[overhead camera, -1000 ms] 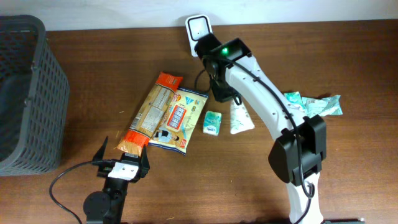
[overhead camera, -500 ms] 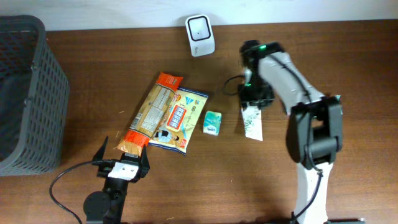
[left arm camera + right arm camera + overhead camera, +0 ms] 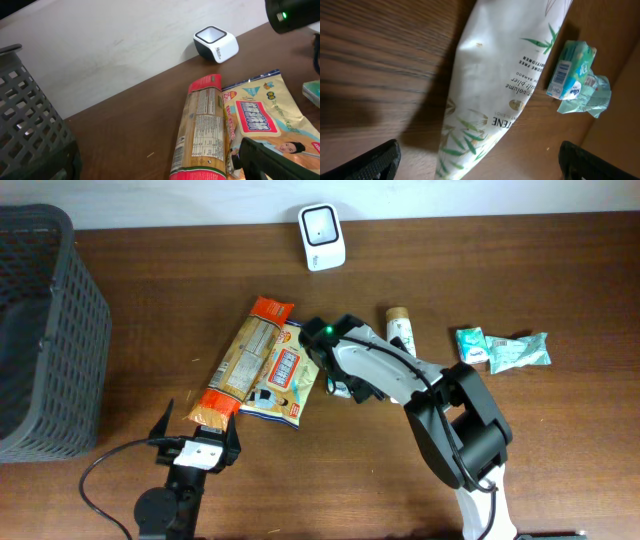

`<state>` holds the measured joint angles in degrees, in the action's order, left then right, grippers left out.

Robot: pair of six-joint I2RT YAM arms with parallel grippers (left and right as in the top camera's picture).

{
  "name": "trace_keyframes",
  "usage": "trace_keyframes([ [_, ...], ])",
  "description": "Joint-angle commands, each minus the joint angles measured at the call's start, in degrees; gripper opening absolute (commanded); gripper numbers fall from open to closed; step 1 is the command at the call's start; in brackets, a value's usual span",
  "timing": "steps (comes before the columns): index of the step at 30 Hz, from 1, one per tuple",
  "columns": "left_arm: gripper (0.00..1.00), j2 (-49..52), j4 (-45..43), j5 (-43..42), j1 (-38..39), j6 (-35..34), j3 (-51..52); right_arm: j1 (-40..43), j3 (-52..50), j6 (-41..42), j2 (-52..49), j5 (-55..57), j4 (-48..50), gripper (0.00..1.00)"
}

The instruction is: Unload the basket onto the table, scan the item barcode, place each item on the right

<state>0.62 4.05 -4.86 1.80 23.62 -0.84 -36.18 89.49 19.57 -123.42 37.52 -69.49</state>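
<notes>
White tube [image 3: 401, 332] lies flat on the bench [image 3: 560, 440], right of centre in the overhead frame, below and right of the scanner [image 3: 322, 223], with teal packets [image 3: 505, 348] further right. Right gripper [image 3: 482, 162]: jaws released, spread to the lower corners of its wrist view, tube loose on the wood ahead of them. Left gripper [image 3: 199, 430] at lower left, jaws spread and empty, just below the pasta packet [image 3: 243, 360] and snack bag [image 3: 288, 372]

White leaf-printed tube [image 3: 505, 85] on wooden table [image 3: 380, 55], teal packets [image 3: 575, 80] near it; jaws wide apart
</notes>
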Motion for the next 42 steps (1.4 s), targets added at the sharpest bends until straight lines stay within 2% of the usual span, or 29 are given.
trace_keyframes([
  [1,0.99,-0.26,0.11,0.20,-0.11,0.72,0.33,1.36,-2.73,2.60,0.15,3.17,2.58,0.99],
  [5,0.99,-0.26,0.11,0.20,-0.11,0.72,0.33,3.17,-7.08,2.58,0.15,3.02,5.33,0.99],
  [6,0.99,-0.26,0.11,0.20,-0.11,0.70,0.33,3.63,-7.87,2.60,0.15,2.97,5.97,0.96],
  [7,0.99,-0.26,0.11,0.20,-0.11,0.72,0.33,4.31,-8.98,2.56,0.15,1.55,6.95,0.88],
  [8,0.99,-0.26,0.11,0.20,-0.11,0.72,0.33,5.27,-9.79,2.54,0.15,-1.27,7.72,0.69],
  [9,0.99,-0.26,0.11,0.20,-0.11,0.70,0.33,6.34,-9.90,2.49,0.15,-4.74,8.31,0.45],
  [11,0.99,-0.26,0.11,0.20,-0.11,0.72,0.33,7.08,-9.90,2.34,0.15,-6.56,8.92,0.24],
  [12,0.99,-0.26,0.11,0.20,-0.11,0.70,0.33,7.13,-9.88,2.34,0.15,-6.51,8.96,0.04],
  [16,0.99,-0.26,0.11,0.20,-0.11,0.72,0.33,7.13,-8.04,1.70,0.42,-8.17,8.11,0.04],
  [18,0.99,-0.26,0.11,0.20,-0.11,0.70,0.33,7.17,-1.73,-1.81,2.82,-15.67,3.87,0.04],
  [21,0.99,-0.26,0.11,0.20,-0.11,0.70,0.33,10.38,7.80,-8.55,12.70,-39.08,1.27,0.04],
  [24,0.99,-0.26,0.11,0.20,-0.11,0.72,0.33,18.38,8.61,-10.05,16.55,-61.22,1.92,0.04],
  [25,0.99,-0.26,0.11,0.20,-0.11,0.72,0.33,20.90,6.67,-11.52,16.02,-67.28,2.82,0.04],
  [29,0.99,-0.26,0.11,0.20,-0.11,0.72,0.33,26.32,-8.20,-11.76,13.35,-78.12,14.40,0.04],
  [32,0.99,-0.26,0.11,0.20,-0.11,0.70,0.33,30.53,-19.87,-10.14,13.07,-78.86,24.57,0.04],
  [33,0.99,-0.26,0.11,0.20,-0.11,0.70,0.33,32.20,-21.46,-10.91,13.07,-78.88,25.97,0.09],
  [35,0.99,-0.26,0.11,0.20,-0.11,0.72,0.33,33.62,-21.57,-13.60,13.07,-77.90,26.32,0.50],
  [36,0.99,-0.26,0.11,0.20,-0.11,0.72,0.33,33.59,-21.57,-13.64,13.03,-76.91,27.12,0.57],
  [39,0.99,-0.26,0.11,0.20,-0.11,0.72,0.33,33.59,-21.57,-15.41,12.24,-74.44,32.59,0.64],
  [42,0.99,-0.26,0.11,0.20,-0.11,0.70,0.33,33.53,-21.57,-17.97,9.64,-74.71,37.68,0.65],
])
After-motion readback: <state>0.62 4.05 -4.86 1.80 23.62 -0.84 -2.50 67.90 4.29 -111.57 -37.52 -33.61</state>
